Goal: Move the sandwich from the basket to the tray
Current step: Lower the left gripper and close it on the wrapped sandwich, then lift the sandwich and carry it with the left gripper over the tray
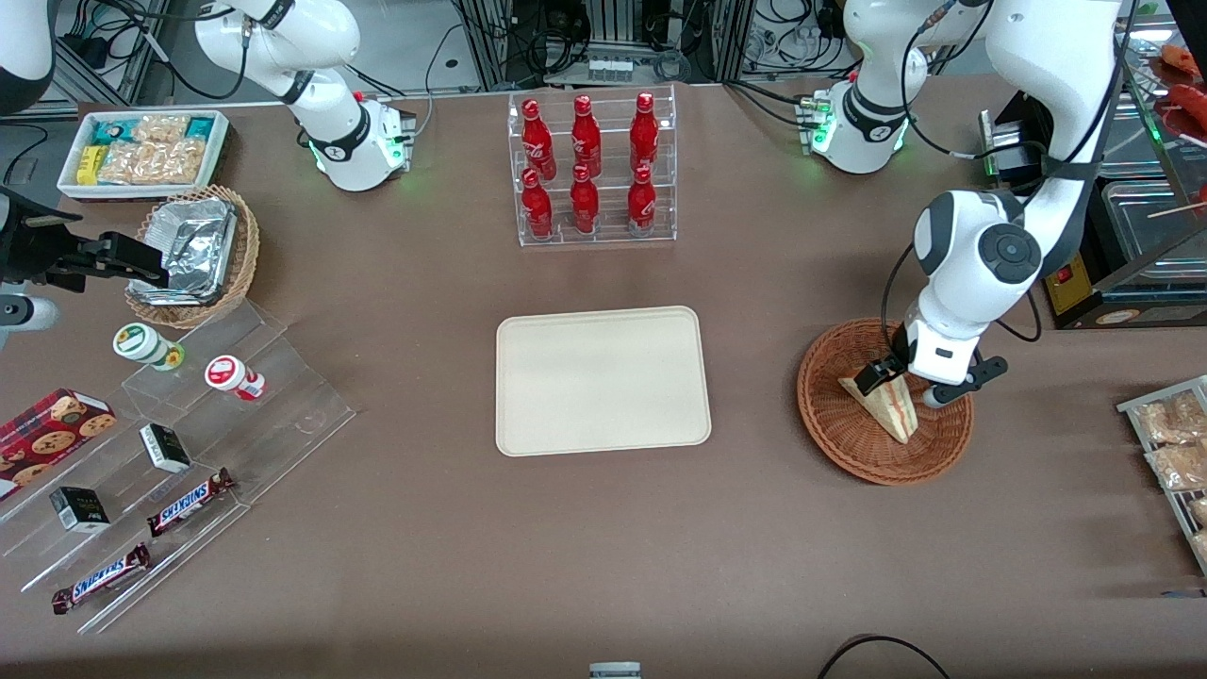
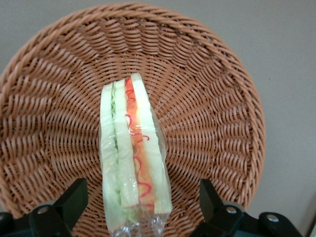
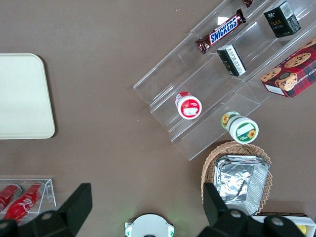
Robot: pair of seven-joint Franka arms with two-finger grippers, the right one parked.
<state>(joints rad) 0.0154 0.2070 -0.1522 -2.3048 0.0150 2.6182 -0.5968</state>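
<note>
Bright, even overhead light, soft shadows, all views sharp.

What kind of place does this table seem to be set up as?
Probably a mock snack shop in a lab: cola bottles in a rack, Snickers bars on steps. The open claw hovers above the sandwich.

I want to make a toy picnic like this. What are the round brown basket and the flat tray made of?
The basket looks like woven wicker, reddish-brown and slightly glossy: you can see ribs and strands crossing in rings. The tray looks like smooth matte plastic, cream-beige with a low rim, though it could be another molded material. The sandwich seems wrapped in shiny clear film. The claw is open above it, over the basket.
</note>
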